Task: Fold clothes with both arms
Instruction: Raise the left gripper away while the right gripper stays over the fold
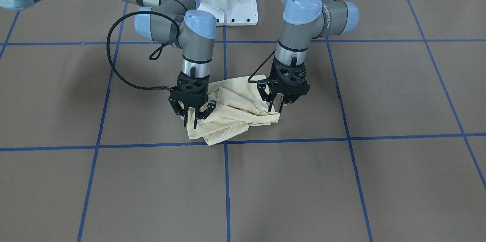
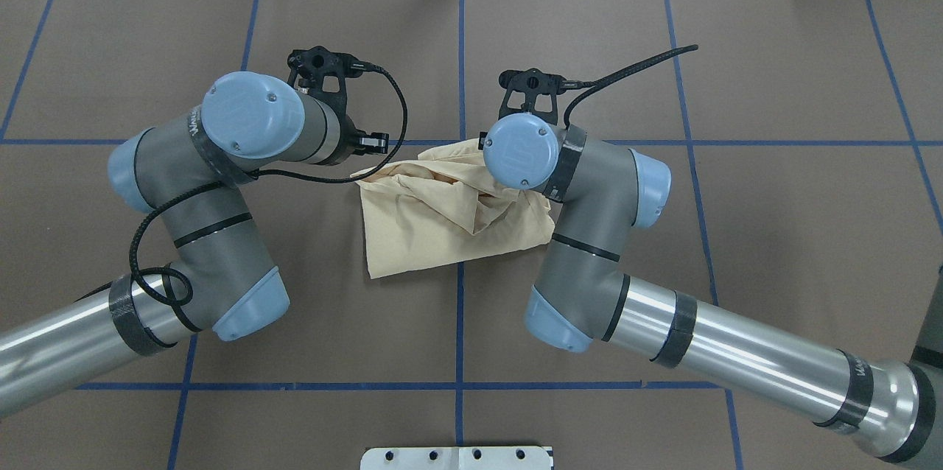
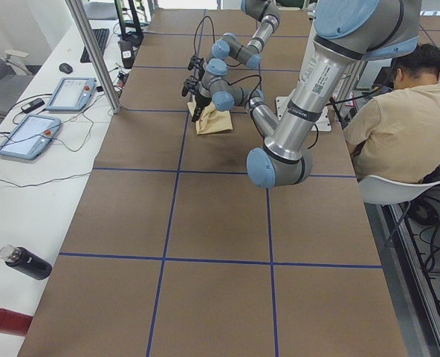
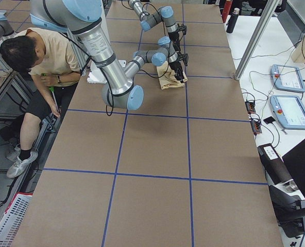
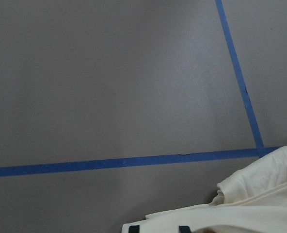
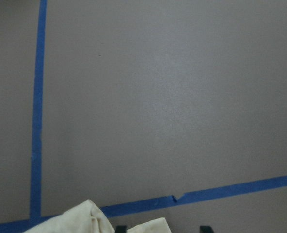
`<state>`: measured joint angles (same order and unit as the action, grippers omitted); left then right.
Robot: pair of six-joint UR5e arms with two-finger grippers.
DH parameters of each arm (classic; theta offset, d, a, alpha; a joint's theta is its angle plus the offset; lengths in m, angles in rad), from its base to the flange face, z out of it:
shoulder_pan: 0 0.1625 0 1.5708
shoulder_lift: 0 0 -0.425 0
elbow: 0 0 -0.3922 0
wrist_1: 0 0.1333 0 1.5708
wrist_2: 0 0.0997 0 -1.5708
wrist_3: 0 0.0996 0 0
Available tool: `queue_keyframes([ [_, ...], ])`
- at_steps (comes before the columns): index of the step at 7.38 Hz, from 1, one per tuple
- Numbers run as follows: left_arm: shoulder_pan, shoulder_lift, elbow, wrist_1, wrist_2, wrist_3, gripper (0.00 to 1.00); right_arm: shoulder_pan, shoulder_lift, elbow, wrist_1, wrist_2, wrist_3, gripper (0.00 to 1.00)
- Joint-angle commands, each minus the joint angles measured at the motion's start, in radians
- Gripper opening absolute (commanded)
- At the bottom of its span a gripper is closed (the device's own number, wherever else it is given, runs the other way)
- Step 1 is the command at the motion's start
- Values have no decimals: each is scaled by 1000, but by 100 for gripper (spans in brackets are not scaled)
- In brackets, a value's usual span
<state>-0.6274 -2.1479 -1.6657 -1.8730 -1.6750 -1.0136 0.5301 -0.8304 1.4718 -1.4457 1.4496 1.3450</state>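
The brown desk (image 2: 737,50) is carrying everything. Taking 12 o'clock as straight away from the robot, the left arm (image 2: 214,234) is reaching in from 8 o'clock and the right arm (image 2: 589,264) from 4 o'clock.

Between them the cream shirt (image 2: 427,219) is lying bunched and creased near the desk's middle, with its long axis running roughly 9 to 3 o'clock.

The left gripper (image 1: 276,108) is hanging over the shirt's 9 o'clock end, so the cloth is lying toward 3 o'clock from it. Its jaws are standing slightly apart, but the pictures are not showing whether they are pinching a fold.

The right gripper (image 1: 195,118) is hanging at the 3 o'clock end with its jaws partly open, the shirt's edge just inside them. Neither arm is looking nearer; each is covering its own end, which is probably suiting a lift along that axis.
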Motion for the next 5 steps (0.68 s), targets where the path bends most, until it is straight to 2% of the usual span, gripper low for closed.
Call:
queue_keyframes([
  [1, -66, 32, -9, -9, -44, 163, 100, 33, 10, 94, -28, 106, -9, 100],
  [3, -138, 60, -9, -9, -98, 319, 100, -30, 42, 169, -146, 103, 75, 100],
  [4, -165, 72, -9, -9, -124, 372, 100, -79, 74, 156, -171, 100, 121, 100],
  [5, -178, 77, -9, -11, -130, 389, 100, -119, 130, 131, -244, 100, 175, 100],
])
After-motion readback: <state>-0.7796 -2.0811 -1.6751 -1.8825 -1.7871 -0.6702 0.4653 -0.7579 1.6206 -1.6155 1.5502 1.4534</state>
